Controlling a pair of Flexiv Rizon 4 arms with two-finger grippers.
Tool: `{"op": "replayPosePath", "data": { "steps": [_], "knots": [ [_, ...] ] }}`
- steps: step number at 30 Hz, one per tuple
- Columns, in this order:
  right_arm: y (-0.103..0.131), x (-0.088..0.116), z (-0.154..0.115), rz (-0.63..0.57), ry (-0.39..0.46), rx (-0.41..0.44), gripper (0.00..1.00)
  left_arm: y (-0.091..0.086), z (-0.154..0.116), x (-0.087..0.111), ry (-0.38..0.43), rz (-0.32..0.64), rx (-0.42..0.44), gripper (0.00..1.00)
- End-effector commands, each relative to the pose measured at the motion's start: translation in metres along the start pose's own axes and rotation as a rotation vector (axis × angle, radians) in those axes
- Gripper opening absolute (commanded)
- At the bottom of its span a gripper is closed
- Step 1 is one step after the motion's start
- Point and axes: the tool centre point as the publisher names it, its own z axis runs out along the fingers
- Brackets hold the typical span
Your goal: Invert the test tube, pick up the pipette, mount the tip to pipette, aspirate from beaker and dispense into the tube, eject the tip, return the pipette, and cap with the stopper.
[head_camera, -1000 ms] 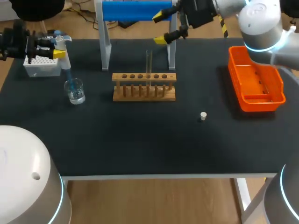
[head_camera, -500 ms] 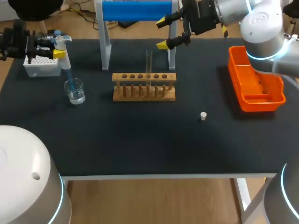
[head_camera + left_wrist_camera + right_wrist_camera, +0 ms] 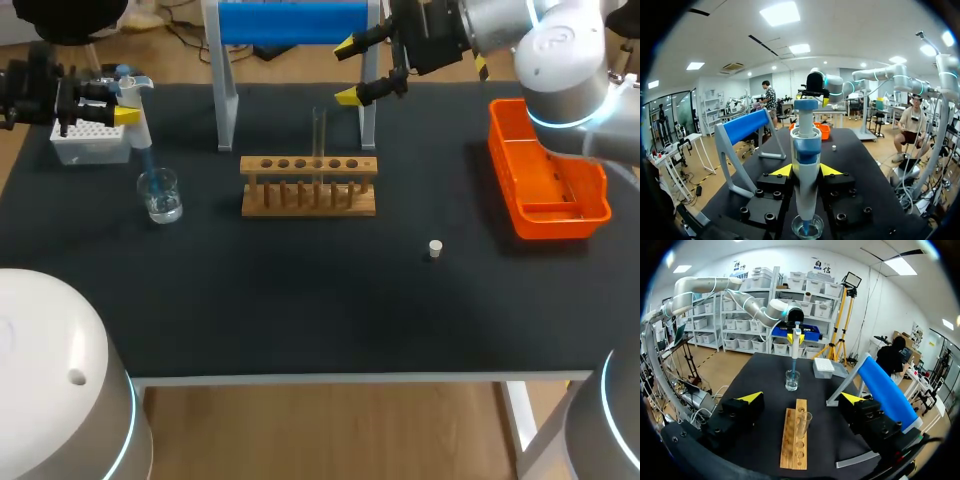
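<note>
On the dark worktop (image 3: 300, 300) our left hand (image 3: 122, 103) holds the pipette (image 3: 138, 110) with its tip (image 3: 148, 162) down in the beaker (image 3: 161, 196), while our right hand (image 3: 348, 70) hangs wide open behind the wooden rack (image 3: 308, 186) carrying the test tube (image 3: 319, 130).

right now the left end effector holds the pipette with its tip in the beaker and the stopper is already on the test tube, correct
One thing is wrong: the head view shows the stopper lying on the table, apart from the test tube. The left end effector holds the pipette, tip in the beaker.
</note>
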Motion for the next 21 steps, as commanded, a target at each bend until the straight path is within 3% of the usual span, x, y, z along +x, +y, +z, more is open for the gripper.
{"op": "replayPosePath", "data": {
  "steps": [1, 14, 21],
  "knots": [
    [-0.008, -0.003, 0.002, -0.001, 0.004, 0.008, 1.0, 0.0, 0.0, 0.0, 0.001, -0.001, -0.001, 0.0],
    [-0.045, -0.004, 0.004, -0.009, 0.089, -0.032, 1.0, 0.0, 0.0, 0.0, 0.001, -0.001, -0.001, 0.0],
    [-0.057, -0.006, 0.016, -0.014, 0.124, 0.014, 1.0, 0.0, 0.0, 0.0, 0.001, -0.001, -0.001, 0.0]
  ]
}}
